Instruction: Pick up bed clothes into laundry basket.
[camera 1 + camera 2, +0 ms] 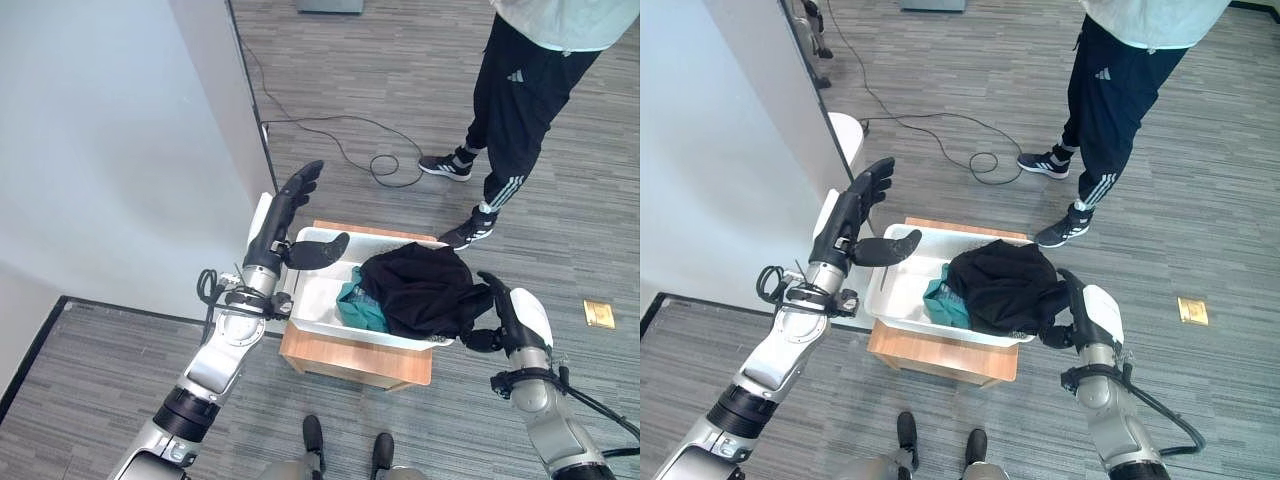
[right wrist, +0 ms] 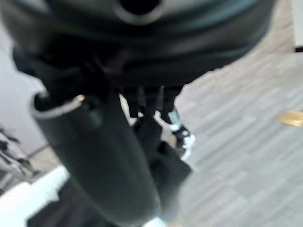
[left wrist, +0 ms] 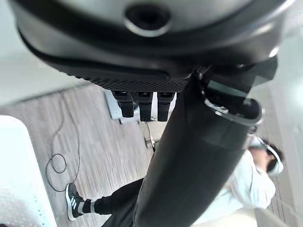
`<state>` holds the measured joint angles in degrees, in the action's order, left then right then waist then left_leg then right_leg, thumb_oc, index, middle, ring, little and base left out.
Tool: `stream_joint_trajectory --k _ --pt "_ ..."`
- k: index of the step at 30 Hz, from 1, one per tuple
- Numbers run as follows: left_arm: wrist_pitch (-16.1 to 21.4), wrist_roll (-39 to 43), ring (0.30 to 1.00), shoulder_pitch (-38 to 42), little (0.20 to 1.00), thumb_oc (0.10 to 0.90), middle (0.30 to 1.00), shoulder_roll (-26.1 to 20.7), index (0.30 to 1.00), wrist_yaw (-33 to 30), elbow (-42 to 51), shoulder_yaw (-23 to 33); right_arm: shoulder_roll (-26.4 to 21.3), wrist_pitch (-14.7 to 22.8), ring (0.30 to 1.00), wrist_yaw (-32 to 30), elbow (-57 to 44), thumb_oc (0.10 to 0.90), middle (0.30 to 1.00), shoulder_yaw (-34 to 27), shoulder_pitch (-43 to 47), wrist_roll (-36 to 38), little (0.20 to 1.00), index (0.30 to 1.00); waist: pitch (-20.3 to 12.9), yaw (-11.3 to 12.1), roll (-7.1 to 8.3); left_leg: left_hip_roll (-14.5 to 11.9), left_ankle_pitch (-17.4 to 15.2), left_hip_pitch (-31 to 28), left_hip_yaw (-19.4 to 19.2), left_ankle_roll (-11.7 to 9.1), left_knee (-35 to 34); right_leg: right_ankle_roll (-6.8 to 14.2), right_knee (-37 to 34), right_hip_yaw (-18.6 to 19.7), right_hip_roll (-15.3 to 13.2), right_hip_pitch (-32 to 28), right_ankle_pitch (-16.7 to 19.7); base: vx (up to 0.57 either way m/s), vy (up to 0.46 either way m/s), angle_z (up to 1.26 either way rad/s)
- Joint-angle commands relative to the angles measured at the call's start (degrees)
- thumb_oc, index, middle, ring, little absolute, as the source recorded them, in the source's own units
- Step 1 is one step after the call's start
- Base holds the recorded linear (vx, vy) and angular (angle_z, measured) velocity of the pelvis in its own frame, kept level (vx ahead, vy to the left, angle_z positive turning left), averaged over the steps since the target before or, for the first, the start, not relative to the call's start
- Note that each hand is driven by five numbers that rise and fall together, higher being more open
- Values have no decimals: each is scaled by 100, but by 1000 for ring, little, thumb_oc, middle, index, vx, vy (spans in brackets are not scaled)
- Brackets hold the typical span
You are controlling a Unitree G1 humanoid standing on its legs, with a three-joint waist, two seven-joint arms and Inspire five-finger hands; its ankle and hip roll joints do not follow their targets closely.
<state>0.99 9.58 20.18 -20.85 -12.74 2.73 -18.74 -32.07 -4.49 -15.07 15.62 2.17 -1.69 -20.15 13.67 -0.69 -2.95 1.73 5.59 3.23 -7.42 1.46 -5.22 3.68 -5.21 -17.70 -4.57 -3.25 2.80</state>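
Black and teal bed clothes (image 1: 420, 290) lie heaped in the white laundry basket (image 1: 315, 300) on the wooden counter (image 1: 350, 360). Left robot hand (image 1: 290, 215) hovers with fingers straight, empty, above the basket's left rim. Right robot hand (image 1: 500, 315) is open against the black cloth at the right rim, apparently about to grasp it.

Head stereo downward; wrist cameras close

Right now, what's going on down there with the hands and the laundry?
Left hand open, raised beside the basket. Right hand at the basket's right end, fingers against the black garment; grip unclear. Black and teal clothes inside. Person standing just beyond.
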Motion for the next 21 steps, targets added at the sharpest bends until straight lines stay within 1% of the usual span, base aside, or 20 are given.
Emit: stream_joint_trajectory --k 1,3,4,5,6,7,14,21 --pt "703 143 900 650 900 800 900 179 900 138 421 158 -271 180 900 -267 -15 800 900 -303 524 -38 900 900 -348 168 85 -572 -470 -92 -199 -442 22 492 21 -249 -418 -288 -514 -18 -9 15" --pt "700 176 900 611 900 800 900 181 900 160 432 157 -282 167 900 -262 77 800 900 -273 558 -24 900 900 -331 186 89 -566 -467 -81 -187 -438 22 491 21 -259 -420 -285 -513 -14 -9 9" --pt "704 229 900 579 900 800 900 216 900 176 420 142 -292 168 738 -251 192 692 738 -231 602 21 738 738 -289 215 95 -549 -460 -57 -168 -434 22 488 21 -267 -426 -271 -508 -18 -10 8" --pt "705 229 900 579 900 800 900 216 900 176 420 143 -293 170 662 -252 196 642 662 -229 606 22 662 662 -288 214 95 -549 -459 -56 -167 -433 22 488 21 -268 -427 -271 -508 -26 -10 7" --pt "712 259 900 582 900 800 900 225 900 185 411 142 -286 172 533 -241 270 555 533 -198 640 55 533 533 -269 232 95 -550 -451 -41 -158 -436 22 488 21 -284 -431 -271 -508 -41 -15 4" --pt "715 282 900 568 900 800 900 235 900 212 376 113 -331 175 300 -233 423 400 300 -101 742 70 300 300 -210 269 101 -544 -434 -2 -133 -439 22 491 21 -308 -441 -246 -493 -42 -15 4" --pt "709 285 900 587 900 800 900 256 900 229 277 124 -501 201 300 -210 243 400 300 6 1022 -157 300 300 -149 333 105 -529 -401 91 -99 -446 22 499 21 -332 -459 -167 -469 -17 -7 5" --pt "708 366 900 546 900 800 900 256 900 217 262 204 -733 281 300 -307 -594 400 300 -189 1345 -498 300 300 -276 365 152 -545 -440 15 -104 -451 22 490 21 -310 -453 -237 -499 0 0 0"
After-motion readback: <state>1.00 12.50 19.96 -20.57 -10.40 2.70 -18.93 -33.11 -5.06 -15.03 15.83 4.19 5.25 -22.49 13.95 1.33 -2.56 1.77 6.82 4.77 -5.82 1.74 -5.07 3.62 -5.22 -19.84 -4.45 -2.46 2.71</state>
